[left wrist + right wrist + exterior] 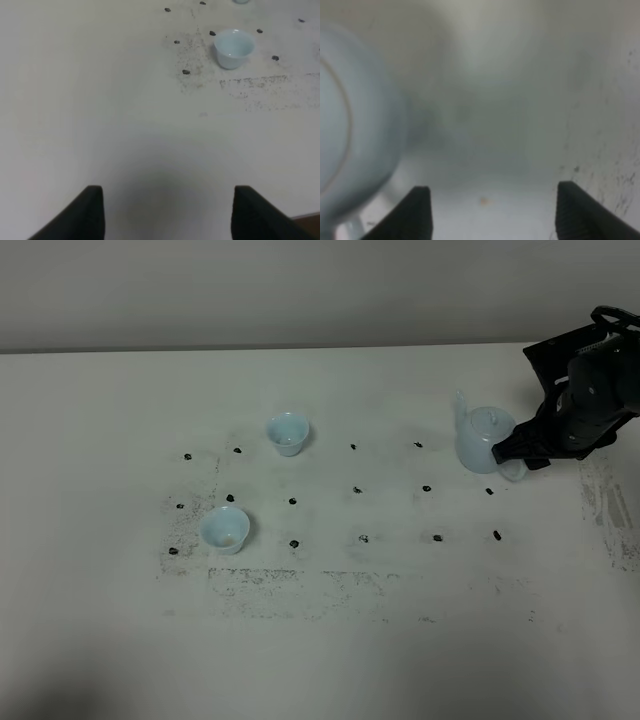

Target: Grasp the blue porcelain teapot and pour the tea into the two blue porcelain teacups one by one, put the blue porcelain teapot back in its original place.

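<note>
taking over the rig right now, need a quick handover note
Left gripper: open, empty, over the bare white table.
Right gripper: open, at the loop handle of the pale blue porcelain teapot, not closed on it.
Teapot stands upright at the table's right. The two small pale blue porcelain teacups, far and near, stand to its left, with no tea visible in either.
Done: approach only.
Left: grasp, pour into each cup, put teapot back.

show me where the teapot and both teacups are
blue porcelain teapot (476, 447): exterior high view, on its round body
far teacup (287, 432): exterior high view, on its pale inside
near teacup (224, 529): exterior high view, on its pale inside
</note>
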You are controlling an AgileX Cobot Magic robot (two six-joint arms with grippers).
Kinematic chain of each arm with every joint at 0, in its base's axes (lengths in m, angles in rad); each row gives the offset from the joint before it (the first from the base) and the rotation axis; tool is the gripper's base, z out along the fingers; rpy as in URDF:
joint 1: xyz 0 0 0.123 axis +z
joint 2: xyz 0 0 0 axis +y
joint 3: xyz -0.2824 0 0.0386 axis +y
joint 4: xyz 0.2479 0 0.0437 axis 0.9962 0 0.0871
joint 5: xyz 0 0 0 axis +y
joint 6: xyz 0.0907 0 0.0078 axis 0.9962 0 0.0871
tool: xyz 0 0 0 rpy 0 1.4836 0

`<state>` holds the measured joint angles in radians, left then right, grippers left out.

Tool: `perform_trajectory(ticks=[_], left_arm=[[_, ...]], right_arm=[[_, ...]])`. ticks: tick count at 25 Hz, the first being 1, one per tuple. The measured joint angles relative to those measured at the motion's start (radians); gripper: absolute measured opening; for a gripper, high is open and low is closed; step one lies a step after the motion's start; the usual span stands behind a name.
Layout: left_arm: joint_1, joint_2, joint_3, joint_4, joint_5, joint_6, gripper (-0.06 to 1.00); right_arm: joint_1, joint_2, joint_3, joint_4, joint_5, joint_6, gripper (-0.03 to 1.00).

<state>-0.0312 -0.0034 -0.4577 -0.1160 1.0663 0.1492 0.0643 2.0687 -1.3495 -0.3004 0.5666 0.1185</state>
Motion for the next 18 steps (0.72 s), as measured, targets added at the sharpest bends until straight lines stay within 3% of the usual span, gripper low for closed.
perform_trajectory(ticks=[18], left_arm=[[0.0, 0.0, 0.0, 0.0, 0.0, 0.0, 0.56]], right_arm=[[0.023, -0.015, 0.0, 0.01, 0.115, 0.026, 0.56]])
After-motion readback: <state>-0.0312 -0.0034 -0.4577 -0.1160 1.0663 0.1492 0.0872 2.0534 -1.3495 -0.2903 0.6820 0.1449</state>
